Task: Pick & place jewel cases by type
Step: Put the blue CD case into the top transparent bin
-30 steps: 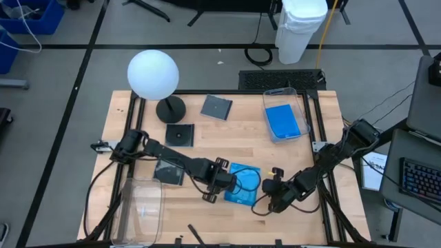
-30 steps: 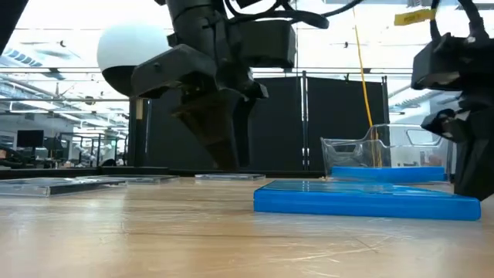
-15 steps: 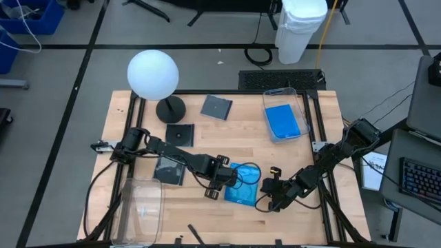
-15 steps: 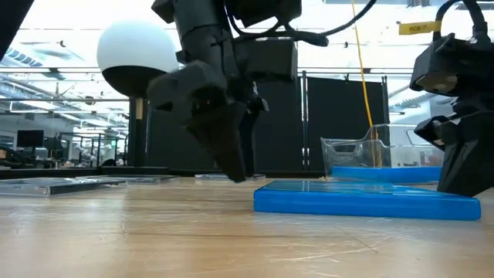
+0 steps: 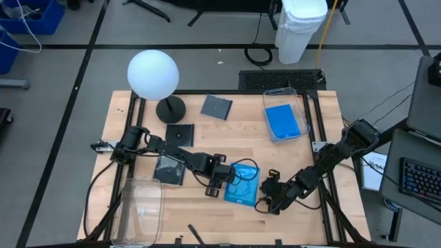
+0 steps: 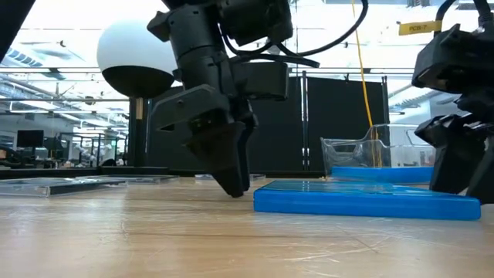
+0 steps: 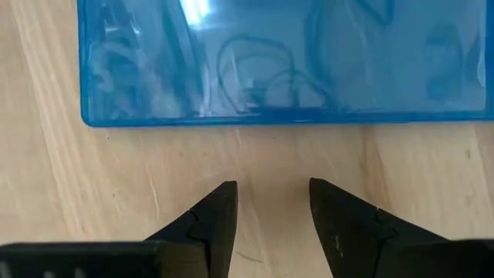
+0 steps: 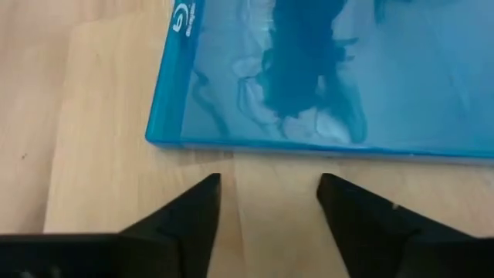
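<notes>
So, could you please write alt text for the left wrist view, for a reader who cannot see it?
A bright blue jewel case lies flat on the wooden table, just ahead of the left gripper. Its two dark fingers stand open, apart from the case's near edge, touching nothing.

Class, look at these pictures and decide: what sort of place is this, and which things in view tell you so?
Probably a robotics lab or workshop. A wooden table stands on a grey floor marked with black tape lines, cables trail across that floor, and a keyboard sits beside the table.
</notes>
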Motion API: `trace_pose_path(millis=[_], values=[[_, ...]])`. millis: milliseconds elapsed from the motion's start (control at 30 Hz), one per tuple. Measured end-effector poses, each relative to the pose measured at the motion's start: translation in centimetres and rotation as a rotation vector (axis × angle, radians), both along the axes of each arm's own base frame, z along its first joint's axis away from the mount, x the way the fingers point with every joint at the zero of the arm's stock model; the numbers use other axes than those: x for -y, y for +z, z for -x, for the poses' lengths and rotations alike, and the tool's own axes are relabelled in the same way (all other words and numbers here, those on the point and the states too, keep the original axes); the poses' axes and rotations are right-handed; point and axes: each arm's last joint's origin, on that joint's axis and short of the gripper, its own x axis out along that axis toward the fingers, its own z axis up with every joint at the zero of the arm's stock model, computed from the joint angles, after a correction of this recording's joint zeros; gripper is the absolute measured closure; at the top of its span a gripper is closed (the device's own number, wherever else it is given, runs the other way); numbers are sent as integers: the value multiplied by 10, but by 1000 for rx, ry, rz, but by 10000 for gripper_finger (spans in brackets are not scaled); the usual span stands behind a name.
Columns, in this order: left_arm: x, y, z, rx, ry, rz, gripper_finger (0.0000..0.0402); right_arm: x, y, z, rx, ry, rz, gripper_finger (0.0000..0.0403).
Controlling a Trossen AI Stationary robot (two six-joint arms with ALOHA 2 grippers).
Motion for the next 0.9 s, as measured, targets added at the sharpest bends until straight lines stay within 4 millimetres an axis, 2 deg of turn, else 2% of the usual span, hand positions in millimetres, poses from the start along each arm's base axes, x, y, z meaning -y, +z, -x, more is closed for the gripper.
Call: trace_pose_path(millis=[167,267,367,533,700,900], values=[[1,0,-4,37,4,17,231,1,-17,-4,7,-50,50,152],[1,-1,-3,38,0,15,231,4,-30,-5,-3,-100,107,151],[1,-1,-3,35,0,14,231,6,-36,-6,22,-137,158,159],[1,-1,-3,33,1,11,231,4,-30,-11,109,-120,196,173],[0,-1,-3,29,10,13,231,0,-14,-18,204,-56,182,185],[0,-1,-2,26,28,20,231,0,-5,-19,231,-23,205,201]])
